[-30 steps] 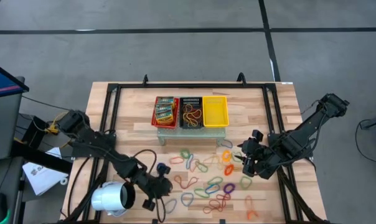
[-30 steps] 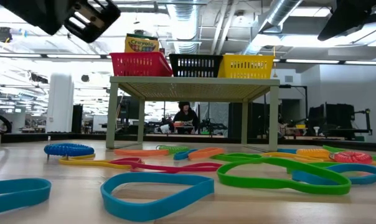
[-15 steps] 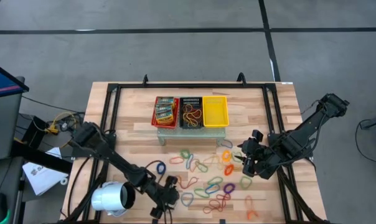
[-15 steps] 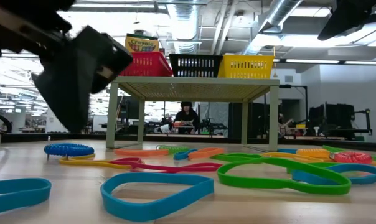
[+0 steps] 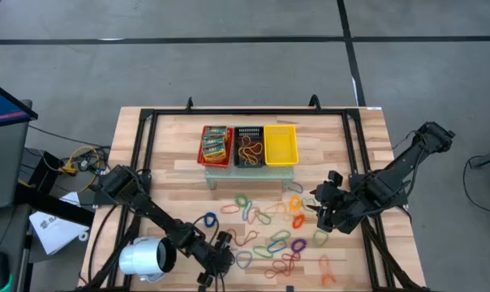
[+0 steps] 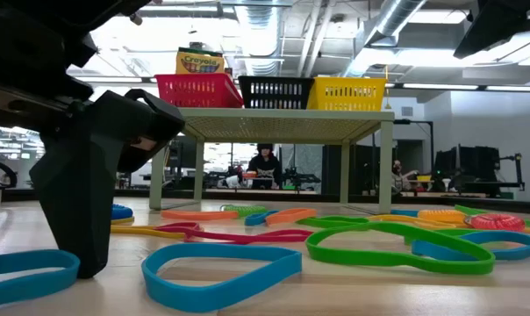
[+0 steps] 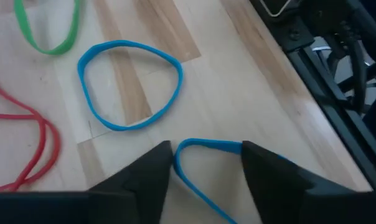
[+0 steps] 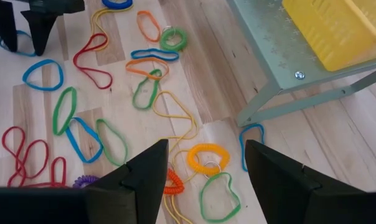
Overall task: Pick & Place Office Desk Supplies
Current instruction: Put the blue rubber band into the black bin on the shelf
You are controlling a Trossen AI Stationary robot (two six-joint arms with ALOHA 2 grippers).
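Three mesh baskets side by side on a small raised green stand [image 5: 249, 172] toward the table's far side: one red basket [image 5: 216, 146], one black basket [image 5: 248, 146], one yellow basket [image 5: 280, 144].
In the red basket: a few green-yellow printed packets [image 5: 216, 143], count not certain. Box reading "Crayola" [image 6: 199, 62] standing up out of that basket in the low view; no other writing legible.
In the black basket: a small tangle of bands [image 5: 249, 148], yellow and orange, not countable.
Yellow basket: contents not made out.
One large white cylinder [image 5: 144, 258] lying at the table's near left corner.
Loose rubber-band loops [image 5: 273, 235] scattered on the wood between stand and near edge: well over a dozen, in red, orange, yellow, green, blue and purple; exact count not possible where overlapping. Among them one coiled orange band [image 8: 205, 159] and one coiled green band [image 8: 173, 39].
Left gripper [image 5: 218, 252]: lowered to the tabletop near the front edge, just right of the cylinder, jaws parted and astride one blue loop [image 7: 203, 163], not clamped. A second blue loop [image 7: 130, 84] just beyond it.
Right gripper [image 5: 321, 214]: raised over the right part of the scatter, jaws apart, nothing between them.
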